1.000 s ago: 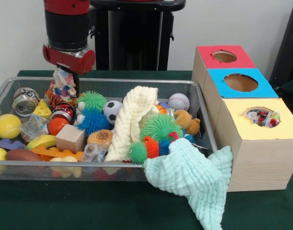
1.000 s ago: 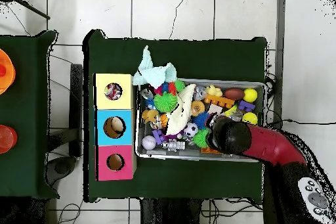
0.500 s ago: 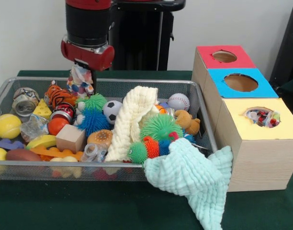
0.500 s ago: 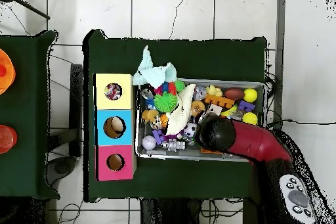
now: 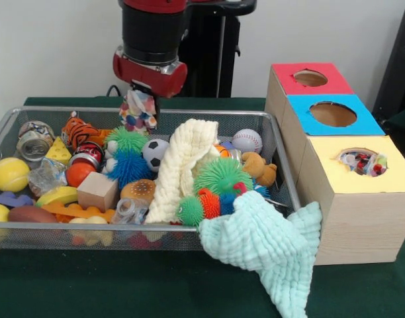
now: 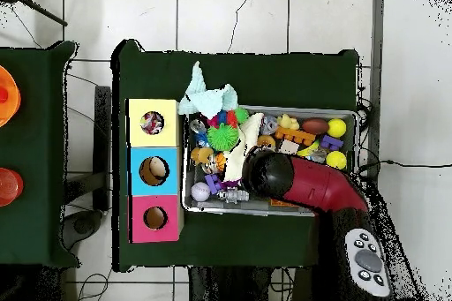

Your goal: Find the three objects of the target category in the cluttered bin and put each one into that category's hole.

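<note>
The gripper [image 5: 142, 99] is clamped on a polka-dot wrapper [image 5: 138, 111], which hangs clear above the toys at the back of the wire-mesh bin [image 5: 143, 228]. Over the last second the arm has carried it sideways along the bin's far rim, away from the tiger toy [image 5: 80, 129] and the cans at the bin's outer end, and it now sits above the green spiky ball [image 5: 126, 139] and soccer ball [image 5: 154, 152], beside the cream knitted cloth [image 5: 182, 169]. In the overhead view the arm's wrist [image 6: 267, 174] covers the bin's middle, nearer the boxes than before.

So the pick looks done and the transfer is under way. The yellow-topped hole [image 5: 362, 161], on the box at the bench's front corner beside the bin, already shows crinkly printed material inside, so this is likely a later wrapper of the three. The arm has yet to cross the rest of the bin and come forward past the blue-topped hole [image 5: 332, 114].
</note>
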Available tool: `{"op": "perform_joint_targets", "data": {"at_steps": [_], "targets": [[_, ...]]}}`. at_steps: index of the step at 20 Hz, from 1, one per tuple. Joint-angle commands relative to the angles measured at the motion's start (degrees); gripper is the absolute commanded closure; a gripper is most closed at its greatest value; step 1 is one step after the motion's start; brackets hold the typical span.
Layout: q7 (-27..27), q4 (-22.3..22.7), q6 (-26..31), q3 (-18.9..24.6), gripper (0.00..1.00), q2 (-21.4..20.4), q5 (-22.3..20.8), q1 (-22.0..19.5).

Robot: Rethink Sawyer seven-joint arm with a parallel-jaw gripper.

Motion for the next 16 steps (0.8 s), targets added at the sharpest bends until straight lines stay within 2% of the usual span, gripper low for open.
{"op": "perform_joint_targets", "data": {"at_steps": [1,11,16], "targets": [[18.6,-3.0,4.2,-3.6,1.00,4.9,6.3,5.3],[19.5,-5.3,6.4,-7.5,1.00,7.3,13.2,10.7],[18.2,-4.7,6.6,-8.9,1.00,7.1,15.5,11.8]]}}
